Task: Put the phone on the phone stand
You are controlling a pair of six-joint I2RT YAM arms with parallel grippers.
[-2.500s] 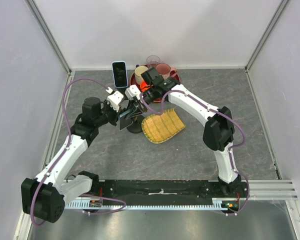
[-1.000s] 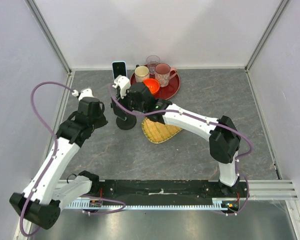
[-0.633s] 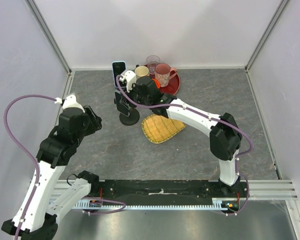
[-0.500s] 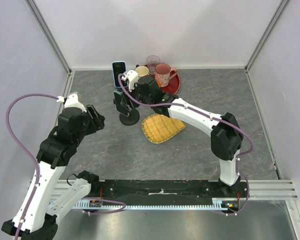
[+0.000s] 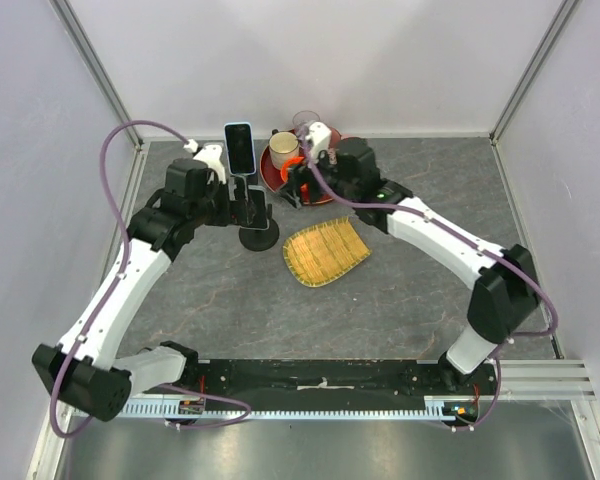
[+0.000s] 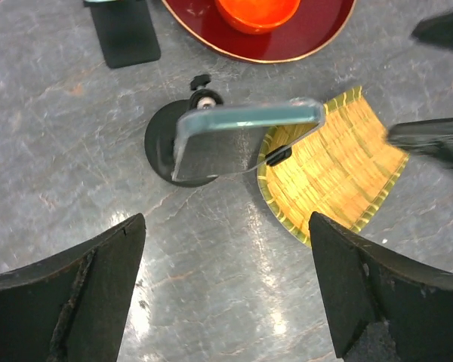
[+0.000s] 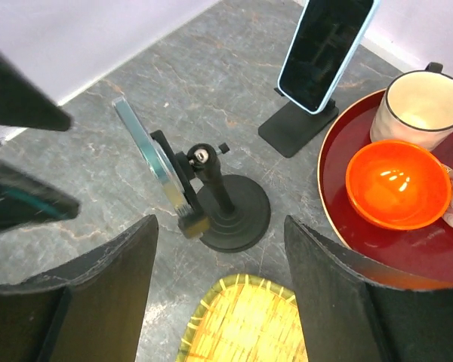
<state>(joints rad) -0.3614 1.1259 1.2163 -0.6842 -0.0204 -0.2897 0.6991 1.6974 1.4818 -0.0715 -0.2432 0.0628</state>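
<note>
Both end effectors hang with fingers spread wide and nothing in them: the left end effector [image 6: 226, 226] is right over the phone [image 6: 245, 136], which sits tilted in the clamp of the round-based phone stand [image 7: 230, 211], and the right end effector [image 7: 220, 226] looks in from the red tray [image 7: 340, 219] side. The woven dish [image 6: 332, 177] has its rim just beside the stand's base, and a second, blue-cased phone [image 7: 328, 49] stands behind. Bare grey surface [image 6: 211, 302] opens to the left and front.
</note>
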